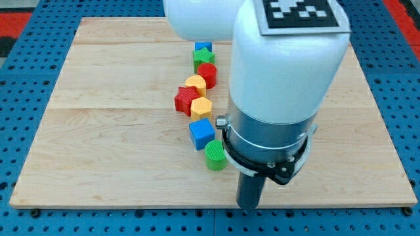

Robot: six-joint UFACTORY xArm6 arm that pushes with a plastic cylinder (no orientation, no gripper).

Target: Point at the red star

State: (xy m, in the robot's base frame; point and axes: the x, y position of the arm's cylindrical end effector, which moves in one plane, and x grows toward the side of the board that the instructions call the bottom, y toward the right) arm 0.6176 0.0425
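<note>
My tip (bottom edge) well below-right of red star, w/ green cylinder between.

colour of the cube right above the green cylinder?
Blue: the blue cube sits just up-left of the green cylinder, camera view.

we see a pale wooden desk made of long planks, evenly lit and without hard shadows. around it lies a blue perforated surface, and red patches show at 10 o'clock and 2 o'clock.
</note>
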